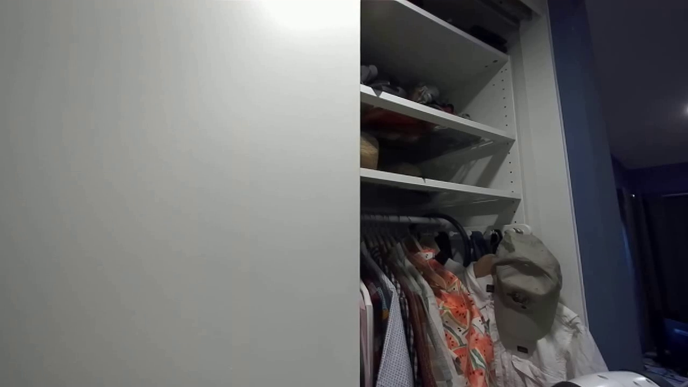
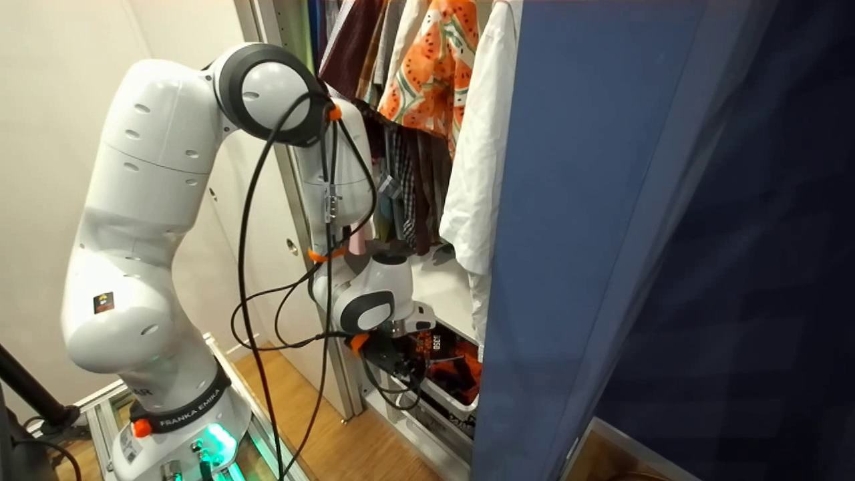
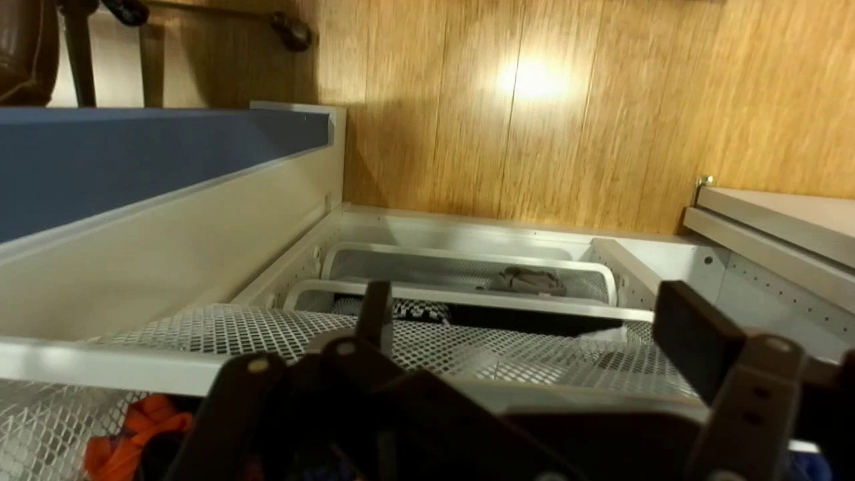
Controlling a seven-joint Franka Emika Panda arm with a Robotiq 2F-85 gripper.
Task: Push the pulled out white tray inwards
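A white mesh tray with a solid rim (image 3: 120, 364) crosses the lower wrist view, with orange and dark cloth inside. Its mesh front (image 3: 267, 331) shows beyond the rim. In an exterior view the tray's white rim (image 2: 457, 399) shows low in the closet, partly hidden by the arm. My gripper (image 3: 531, 327) is open, its dark fingers wide apart above the tray's front rim, nothing held between them. I cannot tell whether it touches the rim. In an exterior view the gripper (image 2: 394, 361) is at the tray, partly covered by cables.
Lower mesh trays (image 3: 467, 257) sit beneath. A blue-ended side wall (image 3: 167, 160) stands on one side, a sliding door edge (image 3: 768, 234) on the other. Hanging clothes (image 2: 427, 73) and a white shelf (image 2: 444, 287) are above. Loose cables (image 2: 247, 220) hang along the arm.
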